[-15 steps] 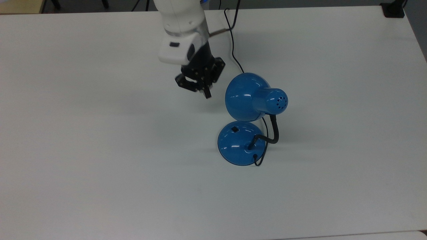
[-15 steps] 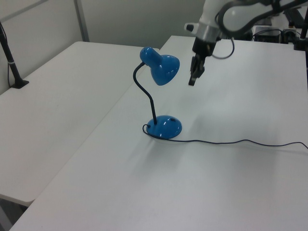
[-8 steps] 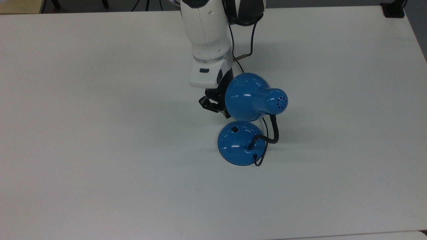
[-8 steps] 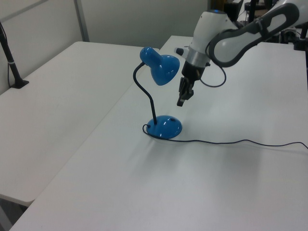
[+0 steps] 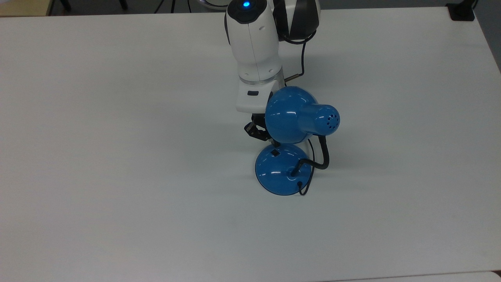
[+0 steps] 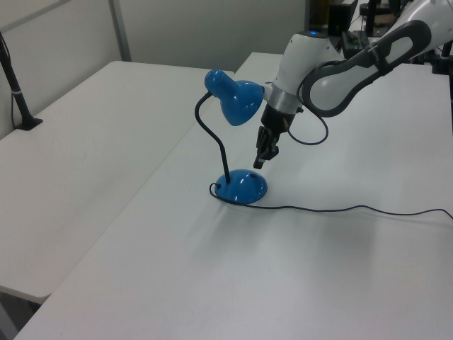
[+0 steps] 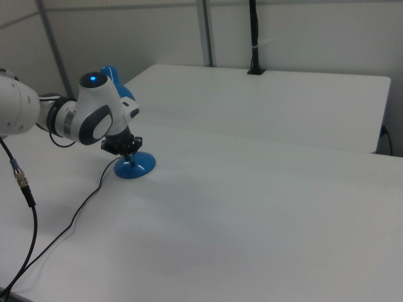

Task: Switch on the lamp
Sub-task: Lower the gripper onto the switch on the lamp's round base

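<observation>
Lamp (image 5: 299, 117), glossy blue, upright on a white surface (image 5: 117, 176), a little toward the top view's right of centre. Domed round base (image 5: 282, 170) flat on the surface, with a small black switch (image 5: 275, 152) on its upper slope, on the side nearest the arm. Black gooseneck (image 6: 210, 134) rising from the base, curving over and carrying a bell-shaped shade (image 6: 237, 99) with small vent holes at its narrow end (image 5: 330, 119). Shade tilted, hanging above and just beyond the base in the top view, mouth facing the arm. Black cord (image 6: 354, 210) leaving the base and trailing across the surface toward the left view's right edge.

White robot arm (image 5: 254, 51) reaching in from the top edge of the top view, a blue light glowing on its upper joint. Black pincer (image 6: 260, 157) pointing down, tucked under the rim of the shade, tip just above the switch side of the base; contact with the switch impossible to judge. Fingers drawn close together, holding nothing. In the right view, pincer (image 7: 126, 150) low over the blue base (image 7: 136, 166), with the arm body covering most of the shade.

A second white surface (image 6: 78, 142) alongside, on the left view's left, with a black post (image 6: 14, 85) standing on it.
</observation>
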